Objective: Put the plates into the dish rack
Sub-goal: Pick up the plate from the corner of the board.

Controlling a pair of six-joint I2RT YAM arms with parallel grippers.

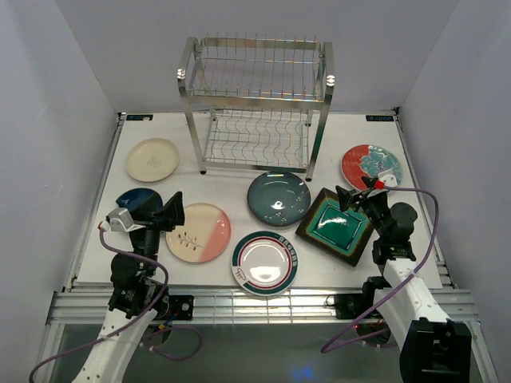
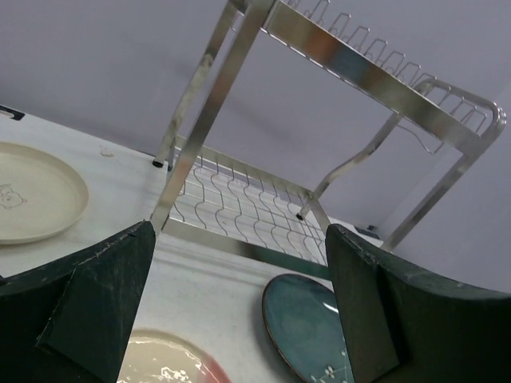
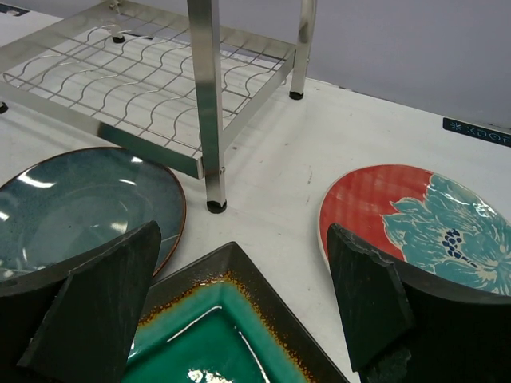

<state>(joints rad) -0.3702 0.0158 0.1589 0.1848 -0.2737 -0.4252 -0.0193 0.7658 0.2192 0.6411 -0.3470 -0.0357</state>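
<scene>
The glazed ceramic plates (image 1: 264, 261) probably feel stiff, fairly heavy, slick and chip-prone; best pinched at a raised rim. Seven lie flat on the white table (image 1: 231, 182) before the tall two-tier steel wire dish rack (image 1: 255, 96), colours mixed, one a square green plate (image 1: 337, 226). The left gripper (image 1: 169, 214) and right gripper (image 1: 354, 199) gape wide, holding nothing

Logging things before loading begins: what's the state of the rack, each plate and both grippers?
dish rack, upright, both tiers empty
cream plate, flat
dark blue plate, flat
pink-and-cream plate, flat
dark teal plate, flat
white plate with green-red rim, flat
square green plate, flat
red-and-teal plate, flat
left gripper, open, empty
right gripper, open, empty
</scene>
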